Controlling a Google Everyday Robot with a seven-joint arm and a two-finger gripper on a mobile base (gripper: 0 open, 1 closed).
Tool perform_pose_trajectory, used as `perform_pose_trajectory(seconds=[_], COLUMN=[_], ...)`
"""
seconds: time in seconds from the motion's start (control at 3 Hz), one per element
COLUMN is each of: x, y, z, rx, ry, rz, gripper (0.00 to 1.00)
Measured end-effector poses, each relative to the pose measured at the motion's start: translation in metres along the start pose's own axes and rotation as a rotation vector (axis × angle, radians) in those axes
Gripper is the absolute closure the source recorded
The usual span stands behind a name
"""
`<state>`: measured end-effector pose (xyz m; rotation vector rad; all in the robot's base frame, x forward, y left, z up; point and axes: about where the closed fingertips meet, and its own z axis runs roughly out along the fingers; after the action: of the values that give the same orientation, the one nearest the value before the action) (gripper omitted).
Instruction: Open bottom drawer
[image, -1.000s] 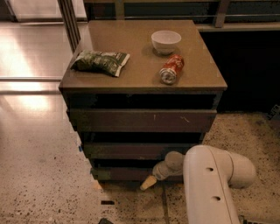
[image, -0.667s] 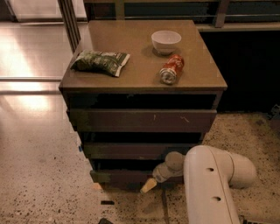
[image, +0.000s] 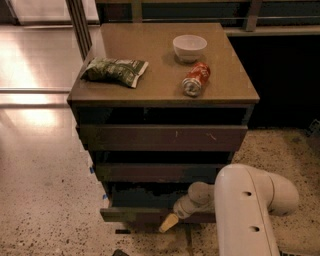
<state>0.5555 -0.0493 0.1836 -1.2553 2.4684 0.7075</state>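
The gripper (image: 170, 222) sat against the front of the bottom drawer (image: 130, 215), probably to pull it; open or closed, I could not tell. The drawer stood partly out beneath the near edge of the tabletop (image: 150, 50); a can (image: 196, 79) lay farther back.

No legible text on can (image: 196, 79), snack bag (image: 115, 71), bowl (image: 189, 47); gripper (image: 169, 223) at bottom drawer (image: 130, 215) front

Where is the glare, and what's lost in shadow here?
Camera view: strong glare on the floor left of the cabinet; the inside of the bottom drawer is deep in shadow; the gripper, at that drawer's front edge, is dimly lit.
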Motion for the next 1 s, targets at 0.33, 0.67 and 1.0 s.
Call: perform_pose_trajectory(seconds=[0.33,0.67,1.0], x=[0.006,0.032,0.031], y=[0.070,0.102,0.100], z=[-0.037,-0.032,-0.033], rx=[0.014,-0.035,-0.033], ry=[-0.006,0.039,0.037], rz=[0.053,0.054,0.051], gripper=[0.00,0.00,0.00])
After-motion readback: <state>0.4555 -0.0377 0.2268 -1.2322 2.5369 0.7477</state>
